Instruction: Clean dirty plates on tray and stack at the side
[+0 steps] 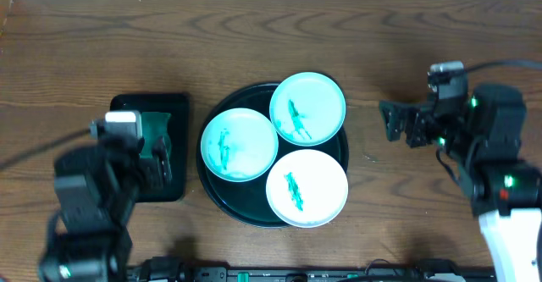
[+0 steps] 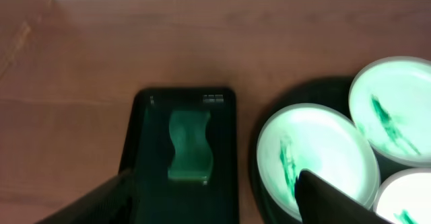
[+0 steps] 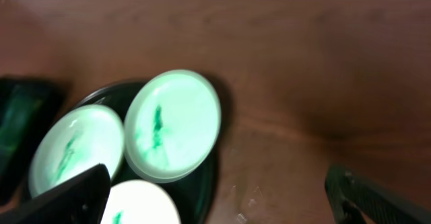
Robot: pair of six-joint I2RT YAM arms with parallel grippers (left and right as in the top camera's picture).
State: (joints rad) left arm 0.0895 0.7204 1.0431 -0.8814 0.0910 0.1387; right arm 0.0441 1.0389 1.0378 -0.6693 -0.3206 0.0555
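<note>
Left claw (image 2: 214,177) partly open, empty, well above a green sponge (image 2: 190,146) in a small black tray (image 2: 225,177). Right claw (image 3: 215,177) open wider, empty. Between the two, three dirty plates (image 1: 240,142), all green-smeared, sit on the round tray (image 1: 212,189); none cleaned or stacked on the tabletop (image 1: 381,45).

Even, diffuse illumination; shadows are faint. Both wrist views are blurred and green-tinted, the plates (image 2: 316,143) glowing mint; dark, defocused fingers (image 3: 67,197) intrude at 5 and 7 o'clock.

plates (image 1: 240,144): pale mint, green scribbles | tray (image 1: 229,201): dark green-black
</note>
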